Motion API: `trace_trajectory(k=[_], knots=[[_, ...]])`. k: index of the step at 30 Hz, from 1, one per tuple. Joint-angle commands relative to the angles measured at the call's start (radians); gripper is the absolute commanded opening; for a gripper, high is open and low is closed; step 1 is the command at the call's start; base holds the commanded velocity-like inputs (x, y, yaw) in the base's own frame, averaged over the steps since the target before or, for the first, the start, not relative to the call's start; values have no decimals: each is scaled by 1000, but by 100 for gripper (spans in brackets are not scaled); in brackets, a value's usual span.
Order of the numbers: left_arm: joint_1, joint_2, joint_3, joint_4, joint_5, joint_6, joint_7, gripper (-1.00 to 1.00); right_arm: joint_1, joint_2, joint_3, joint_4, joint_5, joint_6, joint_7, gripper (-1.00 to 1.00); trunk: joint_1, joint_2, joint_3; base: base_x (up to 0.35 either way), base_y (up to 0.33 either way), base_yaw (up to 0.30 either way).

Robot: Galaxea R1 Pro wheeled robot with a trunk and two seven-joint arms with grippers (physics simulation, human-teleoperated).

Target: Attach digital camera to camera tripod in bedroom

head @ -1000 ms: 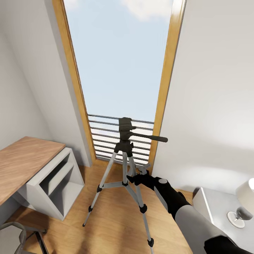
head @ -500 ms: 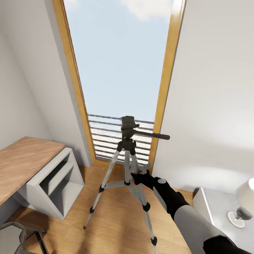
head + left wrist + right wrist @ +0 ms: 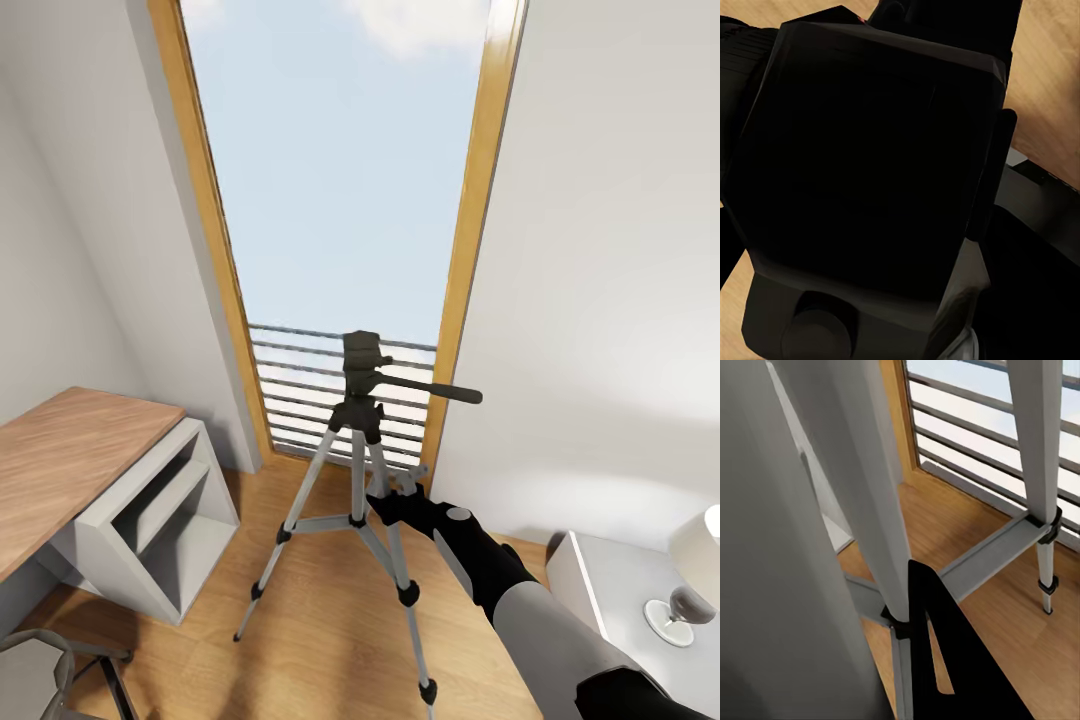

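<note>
The camera tripod [image 3: 354, 470] stands on the wood floor in front of the tall window, silver legs spread, with its black head [image 3: 361, 358] and pan handle [image 3: 440, 392] bare on top. My right gripper [image 3: 388, 505] reaches in from the lower right and is shut on a tripod leg above where the brace joins it. In the right wrist view that leg [image 3: 874, 510] passes very close, beside one black finger [image 3: 945, 660]. A big black faceted body, the digital camera [image 3: 870, 150], sits right against the left wrist camera, held in my left gripper above the floor.
A wooden desk [image 3: 60, 470] and a white open shelf unit [image 3: 150, 520] stand to the left. Behind the tripod is the window railing [image 3: 300, 385]. A grey nightstand [image 3: 610, 590] with a lamp [image 3: 695, 560] is at the lower right. A chair [image 3: 50, 665] sits at the lower left.
With my right gripper on it, the tripod swayed slightly right and has come back left to about where it stood. The head camera has not moved.
</note>
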Motion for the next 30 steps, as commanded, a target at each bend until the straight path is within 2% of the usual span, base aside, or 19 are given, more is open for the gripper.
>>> trace_trajectory(k=[1, 14, 18, 20, 22, 23, 24, 25, 26, 27, 29, 30], knots=[[0, 0, -8, -2, 7, -1, 5, -100, -1, 0, 0, -2, -5, 7, 2, -100, 1, -2, -2, 0, 0, 0], [0, 0, -7, -4, 7, -2, 5, -100, -1, 0, 0, -5, 0, -2, 1, -100, 1, -2, -2, 0, 0, 0], [-1, 8, -6, -44, 6, 0, 8, -100, -1, 0, 1, -5, 1, -1, 0, -100, 1, -2, -2, 0, 0, 0], [-1, 23, -7, -100, 6, 8, 10, -100, -1, 0, 1, -5, 1, -1, 0, -100, 1, -2, -2, 0, 0, 0], [-3, 59, -7, -202, -3, 30, 12, -100, -1, -1, 1, -5, 1, 0, 0, -100, 1, -2, -2, 0, 0, 0], [-5, 98, -6, -327, -33, 113, 14, -100, -1, -1, 1, -5, 2, -1, 1, -100, 1, -2, -2, 0, 0, 0], [-7, 114, -5, -394, -52, 179, 17, -100, -1, -1, 2, -5, 2, -1, 1, -100, 1, -2, -2, 0, 0, 0], [-8, 121, -4, -427, -60, 215, 21, -100, -1, -1, 2, -5, 2, -1, 1, -100, 1, -2, -2, 0, 0, 0], [-10, 133, -2, -493, -73, 286, 34, -100, -1, -2, 2, -5, 2, -1, 2, -100, 1, -2, -2, 0, 0, 0], [-11, 137, 0, -525, -78, 319, 45, -100, -1, -2, 3, -4, 2, -1, 2, -100, 1, -2, -2, 0, 0, 0], [-13, 150, 2, -645, -89, 427, 111, -100, -1, -2, 3, 0, 2, -2, 3, -100, 1, -2, -2, 0, 0, 0], [-15, 155, 4, -731, -92, 482, 178, -100, -1, -2, 3, 1, 2, -2, 3, -100, 1, -2, -2, 0, 0, 0]])
